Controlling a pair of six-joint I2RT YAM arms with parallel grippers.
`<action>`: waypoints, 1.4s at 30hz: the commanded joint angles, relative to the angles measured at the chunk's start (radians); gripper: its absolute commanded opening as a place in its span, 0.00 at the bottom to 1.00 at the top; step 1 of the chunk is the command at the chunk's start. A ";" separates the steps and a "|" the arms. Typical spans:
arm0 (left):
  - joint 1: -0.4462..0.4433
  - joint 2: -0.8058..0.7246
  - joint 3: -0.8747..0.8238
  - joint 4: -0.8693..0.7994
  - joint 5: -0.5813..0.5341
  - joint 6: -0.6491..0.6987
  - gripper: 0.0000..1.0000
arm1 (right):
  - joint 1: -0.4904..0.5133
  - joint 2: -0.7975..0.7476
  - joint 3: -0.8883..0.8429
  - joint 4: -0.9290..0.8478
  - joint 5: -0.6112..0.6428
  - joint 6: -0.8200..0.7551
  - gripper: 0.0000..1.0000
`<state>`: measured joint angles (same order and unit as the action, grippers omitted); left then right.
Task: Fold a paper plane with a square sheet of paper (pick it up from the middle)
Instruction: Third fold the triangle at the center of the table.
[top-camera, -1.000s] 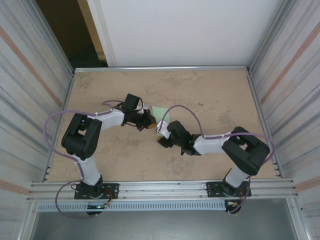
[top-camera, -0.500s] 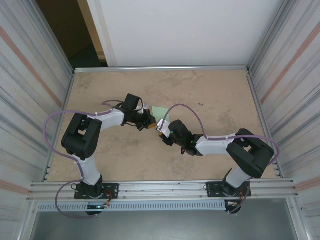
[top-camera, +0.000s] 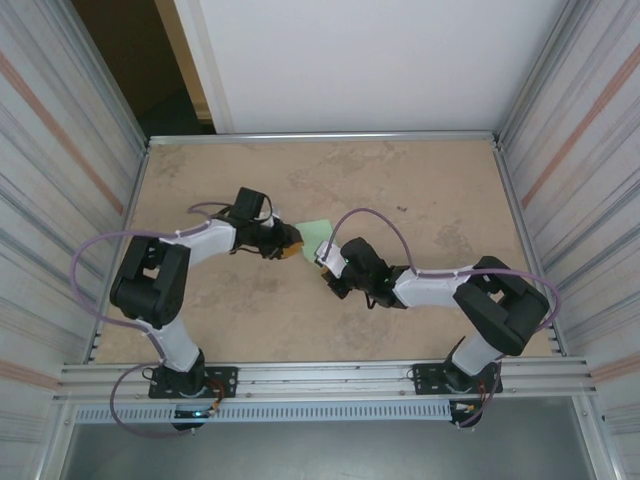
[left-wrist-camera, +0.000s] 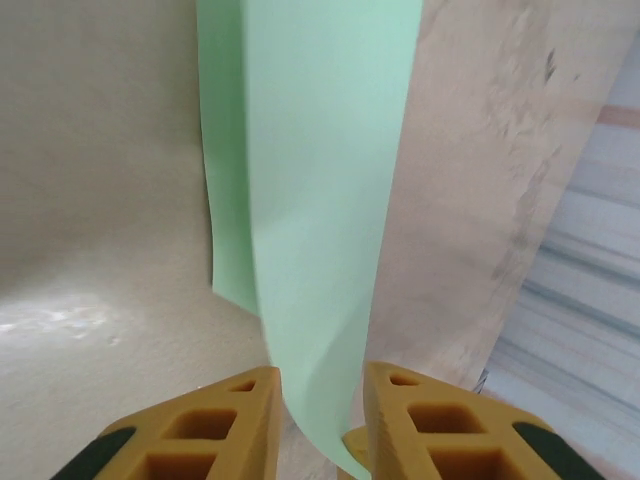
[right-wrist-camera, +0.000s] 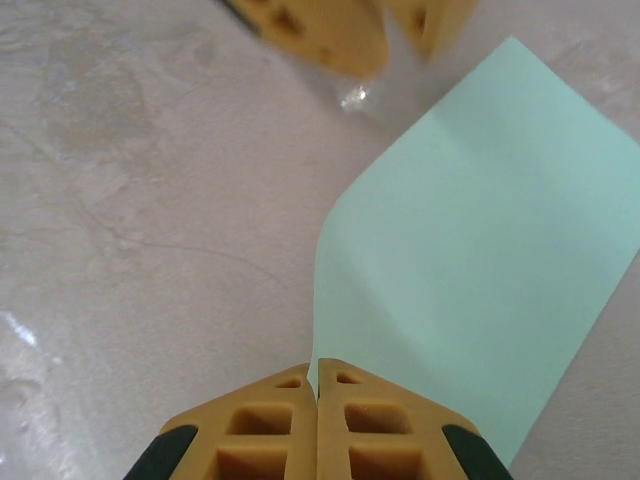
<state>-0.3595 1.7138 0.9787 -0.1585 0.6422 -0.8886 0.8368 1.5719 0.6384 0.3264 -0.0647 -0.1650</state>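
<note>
Beige tabletop (top-camera: 430, 180), mint-green paper (right-wrist-camera: 470, 250) pinched in right claw (right-wrist-camera: 317, 375), left claw (left-wrist-camera: 322, 375) parted

- i find no word, number, brand or sign that i can read in any of my camera views.
- the square sheet of paper (left-wrist-camera: 310, 150) shows me a plain pale green face (unprinted, as far as i can see it).

Right gripper (top-camera: 327, 262) is pinching the near edge of the square sheet of paper (top-camera: 318, 230); left gripper (top-camera: 291, 243) is backing leftward from the sheet.
</note>
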 joint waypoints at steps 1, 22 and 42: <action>0.010 -0.067 0.010 -0.012 -0.028 0.050 0.29 | -0.016 -0.014 0.045 -0.071 -0.129 0.075 0.00; -0.134 0.266 0.293 -0.273 -0.185 0.243 0.11 | -0.001 0.083 0.098 -0.119 -0.278 0.322 0.00; -0.148 0.340 0.320 -0.334 -0.195 0.289 0.08 | -0.074 0.112 0.167 -0.208 -0.195 0.489 0.00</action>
<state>-0.4934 2.0159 1.2942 -0.4450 0.4698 -0.6235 0.7654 1.6600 0.7715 0.1654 -0.2798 0.2871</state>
